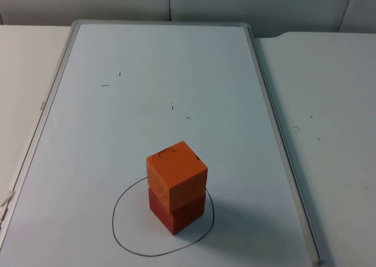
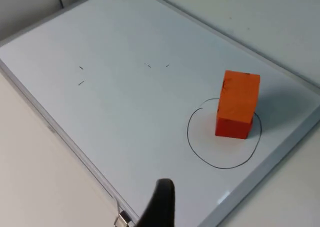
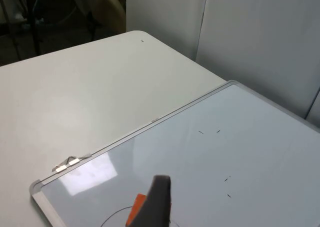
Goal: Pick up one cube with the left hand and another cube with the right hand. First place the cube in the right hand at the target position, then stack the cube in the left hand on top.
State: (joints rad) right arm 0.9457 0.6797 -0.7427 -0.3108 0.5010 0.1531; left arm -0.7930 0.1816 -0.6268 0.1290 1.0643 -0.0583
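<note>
We see the orange cube (image 1: 176,174) stacked on the red cube (image 1: 176,214), slightly twisted, inside the drawn circle (image 1: 120,232) on the whiteboard (image 1: 147,102). Left gripper (image 2: 159,207) and right gripper (image 3: 154,202) both sit well off the stack; we can't tell their finger state.

A lab or office test room: a whiteboard (image 1: 176,90) lies flat as a work mat on a white table (image 1: 329,102) that ends at a grey partition wall (image 1: 176,2), with dark stands and cables (image 3: 30,12) beyond the table
</note>
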